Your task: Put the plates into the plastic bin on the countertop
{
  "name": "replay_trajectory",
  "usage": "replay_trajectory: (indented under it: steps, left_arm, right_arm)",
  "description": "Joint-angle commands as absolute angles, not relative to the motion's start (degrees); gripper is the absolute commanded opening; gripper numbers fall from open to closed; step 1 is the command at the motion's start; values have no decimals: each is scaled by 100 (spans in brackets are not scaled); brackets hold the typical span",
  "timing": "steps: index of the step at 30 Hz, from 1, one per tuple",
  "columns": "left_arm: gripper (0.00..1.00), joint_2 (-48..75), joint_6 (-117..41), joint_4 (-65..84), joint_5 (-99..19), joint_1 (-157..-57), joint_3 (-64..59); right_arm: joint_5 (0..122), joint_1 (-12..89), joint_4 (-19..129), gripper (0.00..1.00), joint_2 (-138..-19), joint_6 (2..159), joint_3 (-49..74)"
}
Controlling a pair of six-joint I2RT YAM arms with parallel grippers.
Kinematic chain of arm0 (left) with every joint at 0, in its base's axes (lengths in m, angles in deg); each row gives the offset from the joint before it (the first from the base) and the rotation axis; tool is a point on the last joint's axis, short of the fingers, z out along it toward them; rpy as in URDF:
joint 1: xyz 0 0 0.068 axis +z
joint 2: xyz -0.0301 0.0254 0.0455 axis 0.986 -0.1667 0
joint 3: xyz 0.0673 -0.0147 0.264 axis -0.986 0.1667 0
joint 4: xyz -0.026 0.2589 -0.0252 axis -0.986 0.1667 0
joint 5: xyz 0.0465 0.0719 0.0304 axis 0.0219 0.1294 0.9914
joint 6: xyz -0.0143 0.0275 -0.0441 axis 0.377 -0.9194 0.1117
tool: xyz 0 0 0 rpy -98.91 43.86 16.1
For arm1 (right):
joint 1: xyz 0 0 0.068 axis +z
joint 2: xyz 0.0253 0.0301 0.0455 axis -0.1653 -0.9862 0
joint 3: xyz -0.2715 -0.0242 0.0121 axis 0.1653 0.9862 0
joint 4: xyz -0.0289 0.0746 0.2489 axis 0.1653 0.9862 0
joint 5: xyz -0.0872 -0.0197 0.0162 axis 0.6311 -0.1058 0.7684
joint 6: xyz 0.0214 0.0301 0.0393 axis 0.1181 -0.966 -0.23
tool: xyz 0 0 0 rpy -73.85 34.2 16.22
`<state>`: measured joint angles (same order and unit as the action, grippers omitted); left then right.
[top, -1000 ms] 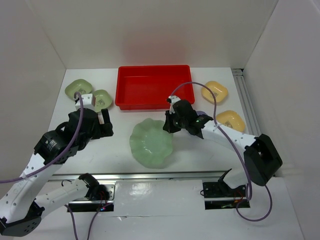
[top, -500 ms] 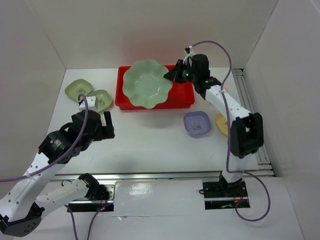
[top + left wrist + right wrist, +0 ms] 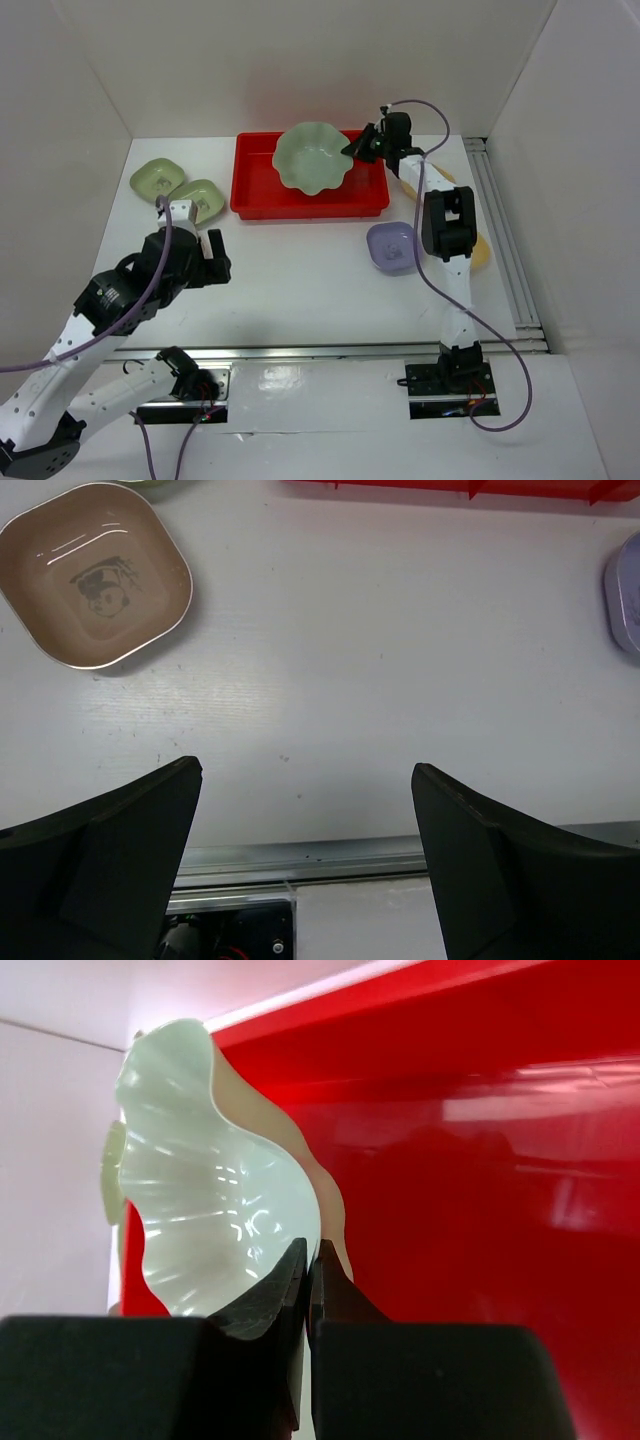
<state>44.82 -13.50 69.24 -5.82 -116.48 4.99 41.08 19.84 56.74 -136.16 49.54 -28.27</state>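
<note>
**Scalloped dish held over the red bin**

A white countertop (image 3: pixel 300 290), closed in by plain white walls (image 3: pixel 300 70), fills the overhead view, with a metal rail (image 3: pixel 300 352) along its lower edge. The red bin (image 3: pixel 262 190) sits at the upper centre of the frame. The large pale-green scalloped dish (image 3: pixel 312 158) is over the bin's middle, tipped up on edge with its hollow facing the camera. Whether it touches the bin's floor cannot be told.

The right gripper (image 3: pixel 352 150) reaches in from the upper right. In its wrist view the jaws are pinched almost together on the dish's wavy rim, with red plastic behind.

The left gripper (image 3: pixel 205 255) hangs at centre left above bare countertop. Its jaws are spread wide and hold nothing.

Two small pale-green dishes (image 3: pixel 157 179) lie at the upper left, just beside each other and left of the bin. The left wrist view shows a pinkish-tan dish (image 3: pixel 97 575) at its upper left. A lavender dish (image 3: pixel 392 246) rests right of centre, below the bin's right corner. A yellow-orange dish (image 3: pixel 482 250) peeks out from behind the right arm.
</note>
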Motion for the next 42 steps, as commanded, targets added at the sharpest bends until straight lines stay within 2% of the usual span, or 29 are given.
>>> replay_trajectory:
  steps: [1, 3, 5, 7, 9, 10, 12, 14, 17, 24, 25, 26, 30, 33, 38, 41, 42]
  left_arm:
    - [100, 4534, -1373, 6716, -688, -11635, 571]
    - [100, 4587, -1373, 6664, -688, -11635, 571]
    - [100, 4587, -1373, 6663, -749, -11635, 571]
    - [100, 4587, -1373, 6663, -750, -11635, 571]
    - [100, 4534, -1373, 6611, -811, -11635, 571]
    - [100, 4534, -1373, 6611, -811, -11635, 571]
    - [100, 4473, -1373, 6558, -882, -11635, 571]
    - [100, 4411, -1426, 6558, -943, -11635, 571]
    - [100, 4411, -1426, 6505, -1005, -11635, 571]
    - [100, 4359, -1426, 6444, -1172, -11635, 571]
    - [100, 4359, -1426, 6444, -1233, -11635, 571]
    - [100, 4359, -1426, 6374, -1294, -11635, 571]
    - [100, 4297, -1426, 6259, -1356, -11635, 571]
    - [100, 4244, -1426, 6145, -1505, -11635, 571]
    - [100, 4183, -1426, 5794, -1725, -11635, 677]
    - [100, 4016, -1321, 5225, -2041, -11635, 887]
    - [100, 3859, -1321, 5022, -2181, -11635, 1018]
  right_arm:
    - [3940, 2024, 5703, 0, -13607, 4937, -3417]
    - [3940, 1971, 5703, 1, -13677, 4937, -3417]
    - [3879, 1971, 5703, 8, -13747, 4937, -3364]
    - [3721, 1971, 5651, 19, -13748, 4937, -3364]
    - [3668, 2023, 5581, 21, -13748, 4937, -3198]
    - [3615, 2024, 5519, 29, -13661, 4989, -3145]
    - [3563, 2077, 5518, 52, -13581, 5050, -3144]
    - [3562, 2129, 5728, 54, -13519, 5138, -3215]
    - [3685, 2129, 6001, 69, -13300, 5314, -3267]
    - [3878, 2129, 6080, 71, -12571, 5438, -2618]
    - [3939, 2129, 6168, 75, -12387, 5499, -2617]
    - [4114, 2190, 6369, 84, -12264, 5612, -2460]
    - [4696, 2314, 7047, 99, -11771, 5692, -2353]
    - [5065, 2314, 7486, 99, -11568, 5850, -2353]
    - [5188, 2366, 7329, 99, -10797, 5956, -1931]
    - [5713, 2568, 7696, 99, -10183, 6228, -1800]
    - [6281, 2760, 7698, 99, -9953, 6394, -1704]
